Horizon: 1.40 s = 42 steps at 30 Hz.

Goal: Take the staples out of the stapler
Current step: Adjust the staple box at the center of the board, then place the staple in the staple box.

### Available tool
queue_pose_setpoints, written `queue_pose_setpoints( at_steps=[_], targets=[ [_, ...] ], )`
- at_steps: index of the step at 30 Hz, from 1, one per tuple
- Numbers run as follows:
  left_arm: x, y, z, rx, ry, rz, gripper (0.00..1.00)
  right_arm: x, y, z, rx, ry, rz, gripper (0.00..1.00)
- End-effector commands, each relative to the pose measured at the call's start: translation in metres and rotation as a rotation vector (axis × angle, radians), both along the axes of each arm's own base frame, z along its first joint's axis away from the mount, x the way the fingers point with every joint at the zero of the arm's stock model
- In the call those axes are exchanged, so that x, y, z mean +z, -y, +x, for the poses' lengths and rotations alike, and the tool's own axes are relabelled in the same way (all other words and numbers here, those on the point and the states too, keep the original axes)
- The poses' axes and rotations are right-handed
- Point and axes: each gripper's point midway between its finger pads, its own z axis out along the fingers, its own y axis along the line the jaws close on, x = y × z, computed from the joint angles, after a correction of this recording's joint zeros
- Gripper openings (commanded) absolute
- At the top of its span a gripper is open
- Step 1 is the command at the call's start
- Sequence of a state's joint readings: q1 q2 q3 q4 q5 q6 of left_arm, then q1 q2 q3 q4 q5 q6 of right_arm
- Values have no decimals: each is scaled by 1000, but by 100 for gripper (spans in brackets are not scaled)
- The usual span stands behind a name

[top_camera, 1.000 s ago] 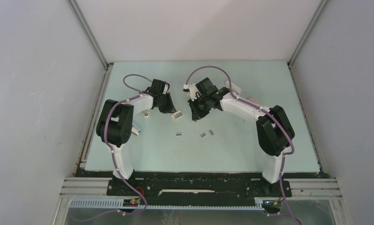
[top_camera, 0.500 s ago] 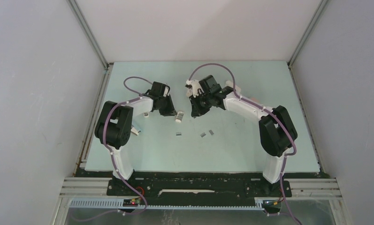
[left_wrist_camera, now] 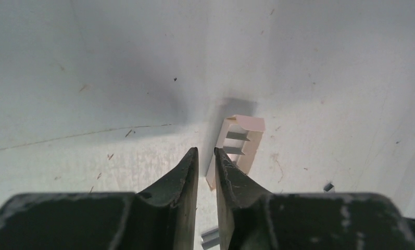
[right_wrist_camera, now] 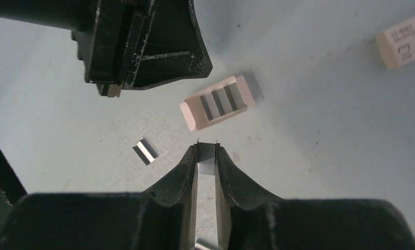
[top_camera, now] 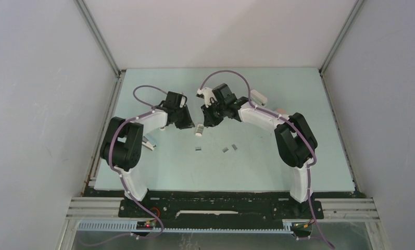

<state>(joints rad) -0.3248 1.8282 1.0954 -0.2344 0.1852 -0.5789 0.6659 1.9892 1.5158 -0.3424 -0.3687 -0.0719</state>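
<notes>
Both arms have swung left since the earlier frame. My right gripper [right_wrist_camera: 206, 156] pinches a staple strip [right_wrist_camera: 206, 152]; left gripper [left_wrist_camera: 205, 159] nearly closed, empty. Pink piece [right_wrist_camera: 218, 102] lies just ahead, upper centre.

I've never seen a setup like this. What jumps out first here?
Two black end effectors nearly meet at the middle of the pale green table. The right end effector pinches a small silvery staple strip. Just beyond it lies a pinkish slotted tray, with another strip loose to one side.
</notes>
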Motion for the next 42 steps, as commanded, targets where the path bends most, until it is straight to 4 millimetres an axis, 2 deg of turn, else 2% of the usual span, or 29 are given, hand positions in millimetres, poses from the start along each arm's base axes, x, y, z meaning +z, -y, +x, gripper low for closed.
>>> queue_pose_setpoints(
  at_steps=[1, 8, 16, 21, 33, 42],
  targets=[
    [39, -18, 7, 72, 111, 25, 23, 26, -24, 19, 129, 189, 30, 22],
    [67, -47, -8, 118, 203, 90, 24, 19, -36, 27, 273, 286, -29, 22],
    [72, -70, -47, 175, 256, 114, 24, -2, -44, 25, 362, 269, -99, 22],
    [76, -79, -62, 212, 289, 102, 24, -14, -46, 27, 371, 263, -131, 22],
    [75, -83, -70, 228, 293, 104, 24, -36, -43, 30, 383, 242, -191, 22],
    [72, -83, -70, 228, 282, 104, 24, -44, -44, 29, 398, 225, -200, 22]
  ],
)
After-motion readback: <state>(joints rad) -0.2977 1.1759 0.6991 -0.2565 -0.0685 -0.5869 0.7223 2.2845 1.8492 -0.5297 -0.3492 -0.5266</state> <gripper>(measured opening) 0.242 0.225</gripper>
